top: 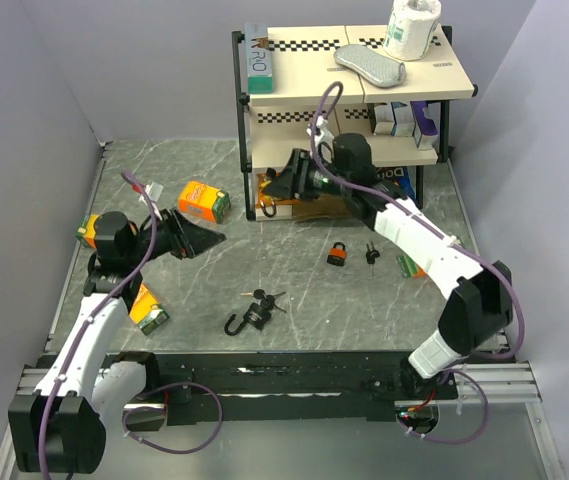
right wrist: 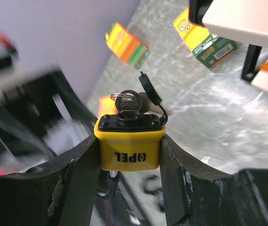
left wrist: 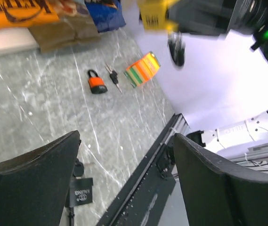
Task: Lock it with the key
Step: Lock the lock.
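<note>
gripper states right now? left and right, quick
Left gripper: open, holding nothing.
Right gripper: closed on the yellow padlock, key in its keyhole.

From the right wrist, only the bow of the key (right wrist: 126, 104) on show, blade sunk in the yellow padlock (right wrist: 129, 157). Shackle (right wrist: 106, 188) hanging below the body clamped between the fingers of the right gripper (right wrist: 129, 141). Left side of that view smeared past telling.

From the left wrist, same padlock blurred and cut by the top edge, with a dark smear (left wrist: 176, 49) hanging under it. Black padlock (left wrist: 81, 195) half hidden behind 1 finger of the left gripper (left wrist: 126, 137). Snack bags (left wrist: 25, 14) cropped at the top.

From above, no telling the yellow padlock from the dark gripper around it; small keys (top: 371, 250) too tiny to read.
</note>
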{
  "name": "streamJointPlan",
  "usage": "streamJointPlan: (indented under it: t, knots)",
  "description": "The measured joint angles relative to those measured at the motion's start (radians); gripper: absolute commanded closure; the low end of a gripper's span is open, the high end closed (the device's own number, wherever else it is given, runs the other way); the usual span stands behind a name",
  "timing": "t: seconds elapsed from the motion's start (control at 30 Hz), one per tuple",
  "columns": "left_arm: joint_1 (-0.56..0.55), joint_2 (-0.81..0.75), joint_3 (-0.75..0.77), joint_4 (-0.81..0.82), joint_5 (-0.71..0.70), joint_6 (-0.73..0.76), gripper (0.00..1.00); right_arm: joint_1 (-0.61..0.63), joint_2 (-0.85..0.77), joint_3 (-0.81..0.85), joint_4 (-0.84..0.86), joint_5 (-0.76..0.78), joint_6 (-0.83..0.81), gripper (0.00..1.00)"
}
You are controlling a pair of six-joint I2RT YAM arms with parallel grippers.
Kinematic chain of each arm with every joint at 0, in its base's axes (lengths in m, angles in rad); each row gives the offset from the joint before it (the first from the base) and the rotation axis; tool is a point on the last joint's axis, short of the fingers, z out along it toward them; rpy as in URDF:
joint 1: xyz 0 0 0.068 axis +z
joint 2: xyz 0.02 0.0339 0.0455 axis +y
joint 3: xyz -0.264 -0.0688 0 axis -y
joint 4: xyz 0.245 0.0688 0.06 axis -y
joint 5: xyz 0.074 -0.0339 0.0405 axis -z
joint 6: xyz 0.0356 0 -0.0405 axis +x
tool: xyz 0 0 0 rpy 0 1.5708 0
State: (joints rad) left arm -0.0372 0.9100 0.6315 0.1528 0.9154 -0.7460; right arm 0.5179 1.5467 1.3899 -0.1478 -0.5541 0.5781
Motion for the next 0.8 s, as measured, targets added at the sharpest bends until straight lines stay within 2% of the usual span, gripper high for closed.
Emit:
streamJointPlan:
  t: [0.13, 0.27, 0.53, 0.8]
  knots:
    - [-0.029, -0.01, -0.012, 0.016, -0.023, -0.037, 0.17, 0.044, 0.109, 0.174, -0.092, 0.087, 0.169, 1.0]
    - [-0.097, 0.0, -0.011, 0.053, -0.057, -0.063, 0.23, 0.079, 0.192, 0.28, -0.139, 0.126, 0.247, 1.0]
    - [-0.128, 0.042, 0.02, 0.113, -0.139, -0.133, 0.38, 0.137, 0.208, 0.28, -0.159, 0.175, 0.291, 1.0]
    - [-0.128, 0.109, 0.076, 0.185, -0.211, -0.199, 0.49, 0.159, 0.208, 0.28, -0.162, 0.203, 0.297, 1.0]
